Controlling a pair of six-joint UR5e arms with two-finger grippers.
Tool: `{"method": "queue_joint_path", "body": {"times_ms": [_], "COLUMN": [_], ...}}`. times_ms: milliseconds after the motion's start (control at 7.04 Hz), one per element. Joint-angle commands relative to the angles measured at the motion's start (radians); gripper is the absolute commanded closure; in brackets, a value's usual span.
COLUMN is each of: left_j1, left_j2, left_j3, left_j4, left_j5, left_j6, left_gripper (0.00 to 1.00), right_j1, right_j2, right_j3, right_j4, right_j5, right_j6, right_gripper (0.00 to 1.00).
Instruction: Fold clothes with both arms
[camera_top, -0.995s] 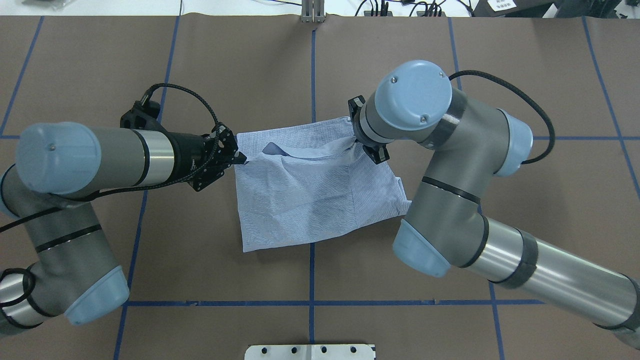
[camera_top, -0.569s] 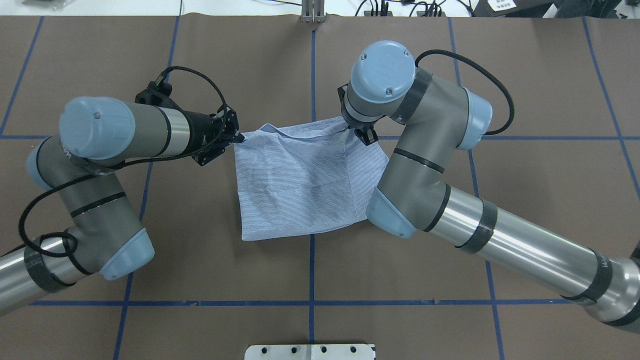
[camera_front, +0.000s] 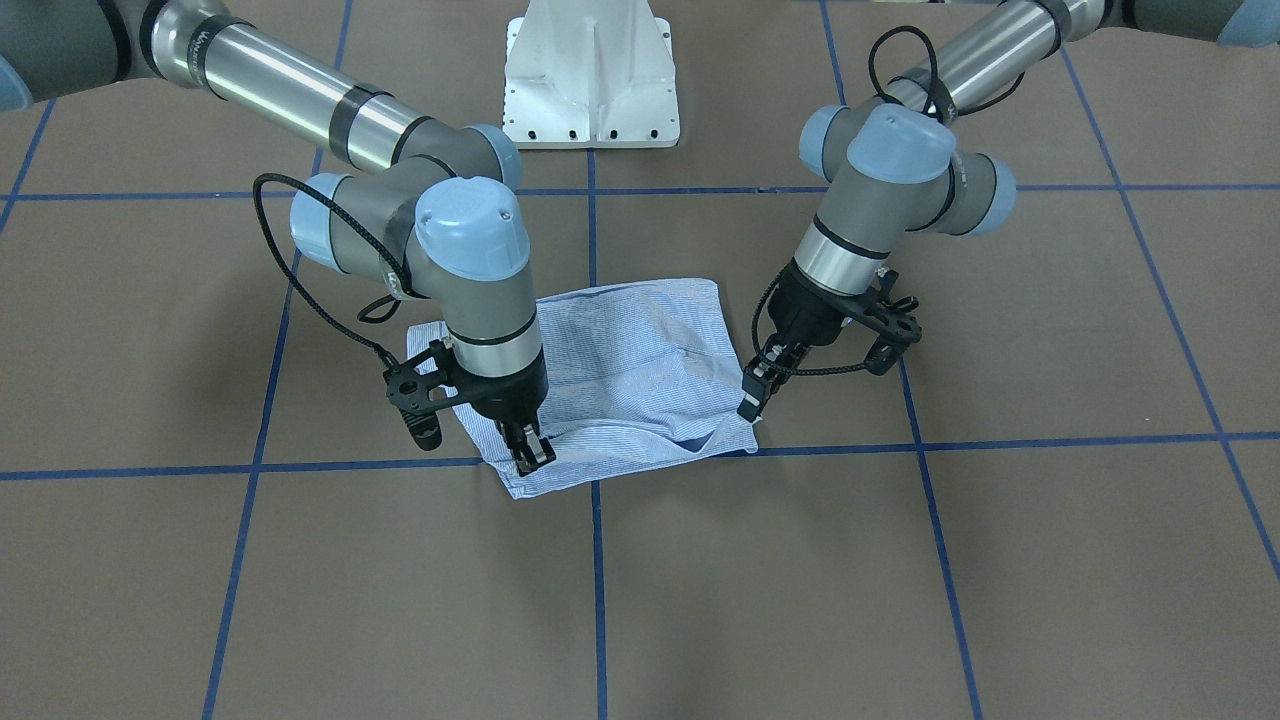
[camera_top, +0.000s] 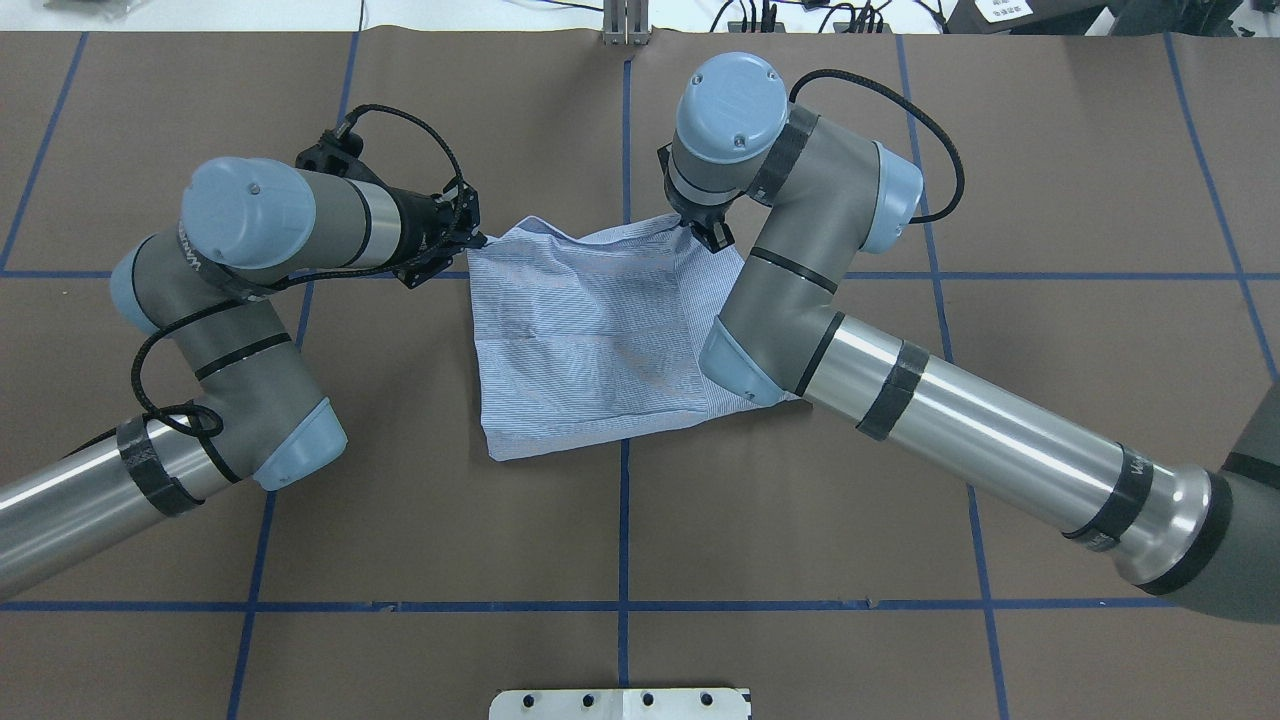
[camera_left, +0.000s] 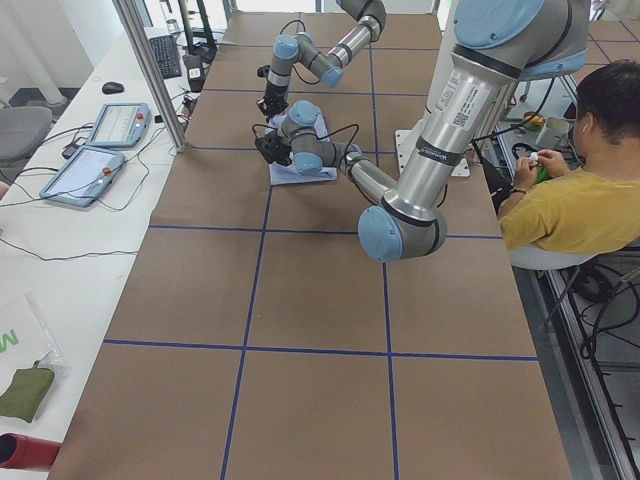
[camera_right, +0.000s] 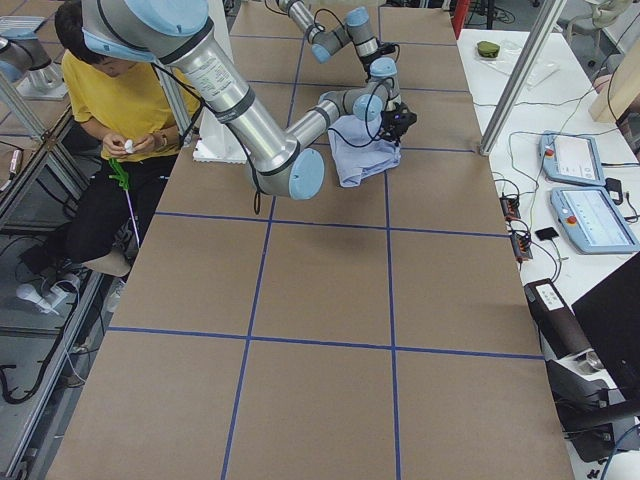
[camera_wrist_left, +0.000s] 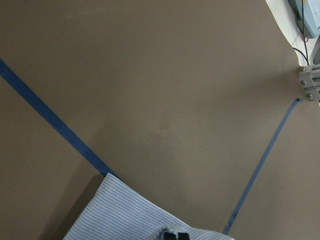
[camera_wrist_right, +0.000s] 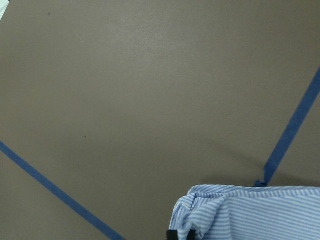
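The light blue-and-white striped shirt (camera_top: 590, 340) lies folded into a rough square at the table's middle; it also shows in the front view (camera_front: 630, 370). My left gripper (camera_top: 478, 240) is shut on the shirt's far left corner; in the front view (camera_front: 749, 402) it hangs at the view's right. My right gripper (camera_top: 703, 233) is shut on the far right corner and also shows in the front view (camera_front: 532, 456). Both hold the far edge slightly raised. Each wrist view shows striped cloth (camera_wrist_left: 130, 220) (camera_wrist_right: 250, 212) at its bottom edge. Collar, label and buttons are hidden.
The brown table cover carries a grid of blue tape lines (camera_top: 624, 500). The white pedestal base (camera_front: 590, 80) stands on the robot's side. An operator in yellow (camera_left: 570, 210) sits beside the table. Control tablets (camera_right: 585, 190) lie on a side bench.
Both grippers have moved toward the far side of the table, pulling the shirt's far edge with them. The loose fold along that edge is still there.
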Motion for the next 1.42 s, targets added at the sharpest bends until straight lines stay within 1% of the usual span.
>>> {"method": "queue_joint_path", "body": {"times_ms": [0, 142, 284, 426, 569, 711, 853, 995, 1137, 1279], "left_j1": [-0.008, -0.029, -0.063, -0.089, -0.126, -0.161, -0.203, -0.262, -0.336, -0.411], "left_j2": [-0.006, -0.006, -0.006, 0.000, 0.015, 0.079, 0.170, 0.245, 0.300, 0.345], "left_j3": [0.086, 0.086, 0.086, 0.084, 0.077, 0.025, -0.042, -0.077, -0.084, -0.080], "left_j4": [-0.068, -0.068, -0.068, -0.070, -0.071, -0.071, -0.071, -0.071, -0.071, -0.065], "left_j5": [0.004, 0.002, -0.007, -0.044, -0.141, -0.194, -0.226, -0.281, -0.341, -0.376], "left_j6": [0.102, 0.122, 0.169, 0.253, 0.388, 0.531, 0.729, 0.905, 1.081, 1.280], "left_gripper": [0.21, 0.01, 0.00, 0.00, 0.00, 0.00, 0.00, 0.00, 0.00, 0.00], "right_j1": [0.012, 0.050, 0.119, 0.162, 0.202, 0.265, 0.355, 0.435, 0.513, 0.593], "right_j2": [0.020, 0.033, 0.023, -0.001, -0.040, -0.096, -0.164, -0.236, -0.294, -0.345], "right_j3": [-0.071, -0.074, -0.080, -0.079, -0.077, -0.069, -0.066, -0.062, -0.060, -0.062], "right_j4": [0.051, 0.051, 0.049, 0.049, 0.049, 0.049, 0.049, 0.049, 0.046, 0.036], "right_j5": [0.002, 0.026, 0.121, 0.152, 0.181, 0.247, 0.343, 0.405, 0.466, 0.532], "right_j6": [-0.061, -0.111, -0.189, -0.272, -0.397, -0.554, -0.778, -1.030, -1.257, -1.449], "right_gripper": [0.00, 0.00, 0.00, 0.00, 0.00, 0.00, 0.00, 0.00, 0.00, 0.00]}}
